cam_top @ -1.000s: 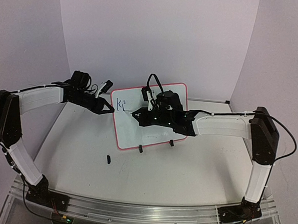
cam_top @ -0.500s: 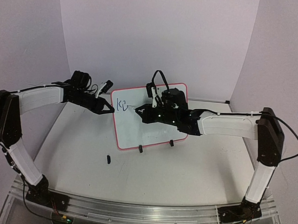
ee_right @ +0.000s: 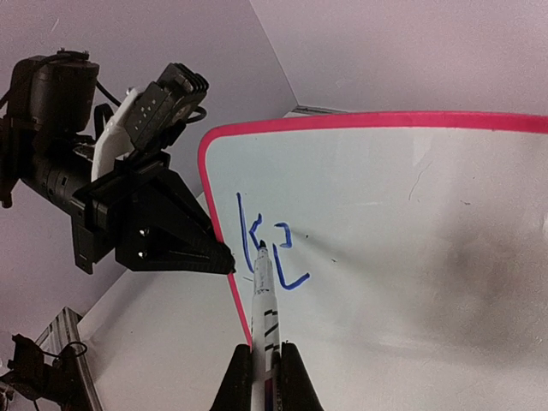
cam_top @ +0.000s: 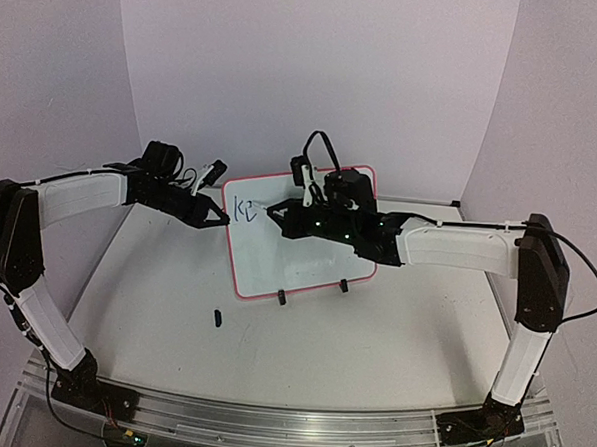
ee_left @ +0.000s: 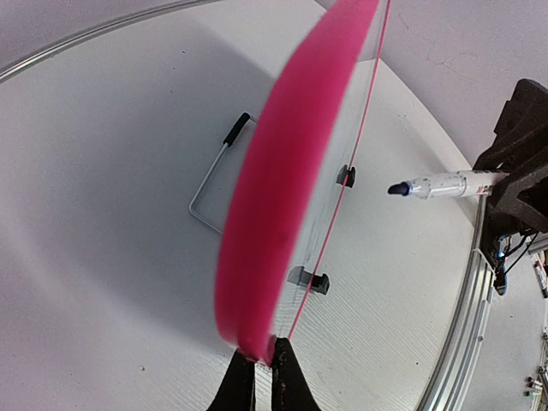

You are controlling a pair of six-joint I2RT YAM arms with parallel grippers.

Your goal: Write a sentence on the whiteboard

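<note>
The right arm has barely moved since a second ago, keeping the pen tip at the lettering. The small white rectangular whiteboard with its thin red border (cam_top: 276, 267) stands tilted on black clip feet (cam_top: 281, 300), straight ahead of the right gripper (ee_right: 265, 364), whose fingers are pressed onto a white-barrelled blue marker (ee_right: 262, 295). The blue handwritten letters (ee_right: 274, 244), a K and a second letter so far, sit right at the tip. The left gripper (ee_left: 257, 360) pinches the board's left edge, just ahead of its fingertips. The board looks light and stiff, and I'd say it is apt to slide or tip under pen pressure, so that edge is the place to hold. No container is in view.
</note>
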